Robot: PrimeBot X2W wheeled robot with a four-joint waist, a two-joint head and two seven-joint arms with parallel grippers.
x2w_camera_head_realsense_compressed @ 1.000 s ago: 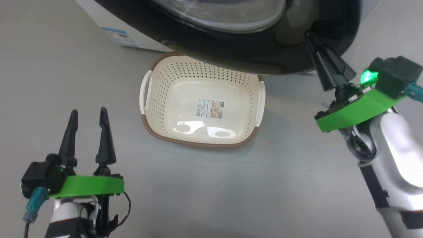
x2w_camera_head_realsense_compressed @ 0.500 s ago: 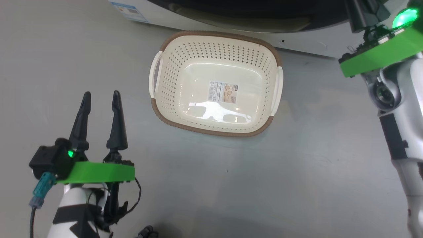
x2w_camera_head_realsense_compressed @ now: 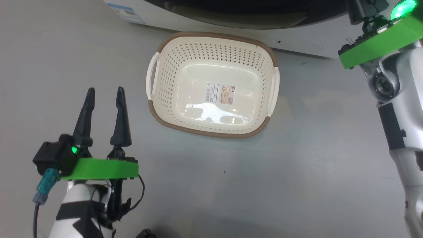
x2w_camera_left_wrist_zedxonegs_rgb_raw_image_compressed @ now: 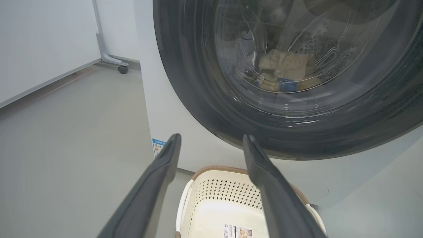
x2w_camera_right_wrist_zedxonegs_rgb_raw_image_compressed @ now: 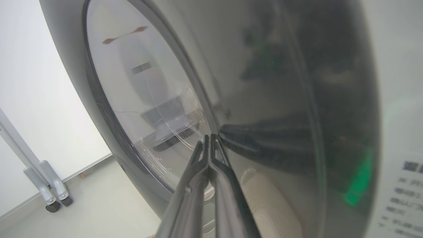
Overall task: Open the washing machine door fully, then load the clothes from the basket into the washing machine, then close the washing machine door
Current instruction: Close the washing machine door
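**Black gloss invites a slip**

Jaws pressed together, the right gripper (x2w_camera_right_wrist_zedxonegs_rgb_raw_image_compressed: 209, 137) touches the white washing machine's (x2w_camera_left_wrist_zedxonegs_rgb_raw_image_compressed: 165, 115) round glossy black door (x2w_camera_right_wrist_zedxonegs_rgb_raw_image_compressed: 264, 99). If the tips skid, the door may not latch. Cream-yellow clothes (x2w_camera_left_wrist_zedxonegs_rgb_raw_image_compressed: 287, 71) lie beyond the left gripper's (x2w_camera_left_wrist_zedxonegs_rgb_raw_image_compressed: 211, 138) spread jaws, with the empty perforated cream basket (x2w_camera_left_wrist_zedxonegs_rgb_raw_image_compressed: 224, 195) below them.

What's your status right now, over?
Left tool open, empty. Right tool shut, tips at washing machine door. Basket empty; clothes behind the door glass. Nothing blocking.
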